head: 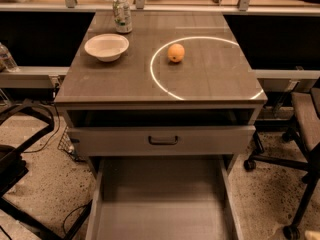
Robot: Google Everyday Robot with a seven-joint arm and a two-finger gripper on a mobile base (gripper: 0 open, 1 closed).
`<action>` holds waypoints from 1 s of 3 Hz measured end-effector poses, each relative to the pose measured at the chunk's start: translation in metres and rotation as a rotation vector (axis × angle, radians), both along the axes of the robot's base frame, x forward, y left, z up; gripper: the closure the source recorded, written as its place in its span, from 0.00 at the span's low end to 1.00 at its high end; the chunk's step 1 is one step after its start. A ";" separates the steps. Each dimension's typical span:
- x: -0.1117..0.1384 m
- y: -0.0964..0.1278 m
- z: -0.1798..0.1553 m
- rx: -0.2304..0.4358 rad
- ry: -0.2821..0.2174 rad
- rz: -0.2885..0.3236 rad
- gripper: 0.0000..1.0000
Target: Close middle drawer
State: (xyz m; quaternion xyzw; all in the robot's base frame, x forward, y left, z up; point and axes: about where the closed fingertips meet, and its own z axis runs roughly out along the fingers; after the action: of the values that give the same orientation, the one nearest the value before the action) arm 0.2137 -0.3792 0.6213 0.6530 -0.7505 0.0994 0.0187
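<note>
The middle drawer [162, 209] is pulled far out toward the camera at the bottom of the view. Its long flat grey-brown tray looks empty, and its side walls [95, 209] run down to the bottom edge. Its front panel and handle are cut off below the frame. Above it sits a taller drawer front [100, 141] with a black handle [163, 140], standing slightly out from the cabinet with a dark gap above it. The gripper and arm are not in view.
On the cabinet top [120, 79] are a white bowl [106, 46], a can [122, 15] and an orange [175, 53] inside a bright ring of light. An office chair [305, 134] stands at the right, and dark chair legs and cables [20, 149] lie at the left.
</note>
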 end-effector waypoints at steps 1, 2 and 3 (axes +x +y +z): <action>-0.021 0.027 -0.037 0.059 0.027 0.036 0.39; -0.035 0.065 -0.085 0.122 0.071 0.096 0.62; -0.040 0.102 -0.126 0.161 0.112 0.155 0.85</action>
State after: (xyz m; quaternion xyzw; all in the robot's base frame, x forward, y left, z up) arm 0.1736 -0.2775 0.4953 0.7129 -0.7013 0.0033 0.0003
